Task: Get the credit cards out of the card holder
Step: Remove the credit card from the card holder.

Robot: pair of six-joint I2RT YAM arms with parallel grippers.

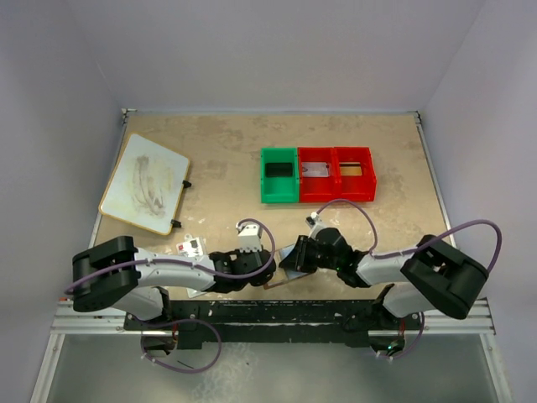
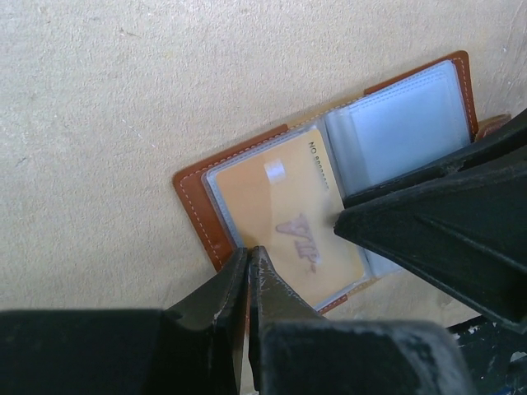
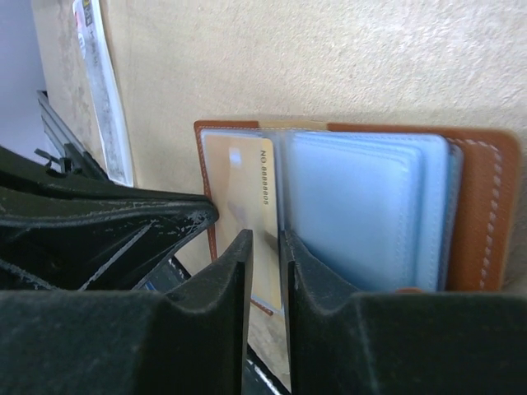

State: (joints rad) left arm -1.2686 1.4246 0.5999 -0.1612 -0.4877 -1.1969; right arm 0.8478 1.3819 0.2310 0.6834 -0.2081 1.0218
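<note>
The brown card holder (image 2: 198, 202) lies open on the table, its bluish-grey sleeves (image 3: 354, 206) showing; in the top view only part of it shows between the two arms. A golden tan credit card (image 2: 280, 210) sits in the left clear sleeve. My left gripper (image 2: 249, 251) is shut on the card holder's left leather edge. My right gripper (image 3: 265, 239) has its jaws a narrow gap apart, and the golden card's (image 3: 239, 181) numbered edge lies in that gap. A silvery grey card (image 1: 316, 170) lies in the middle bin.
A green bin (image 1: 278, 175) and two red bins (image 1: 353, 172) stand in a row behind the arms. A white board (image 1: 144, 183) lies at the back left. A speckled packet (image 1: 191, 246) lies beside the left arm.
</note>
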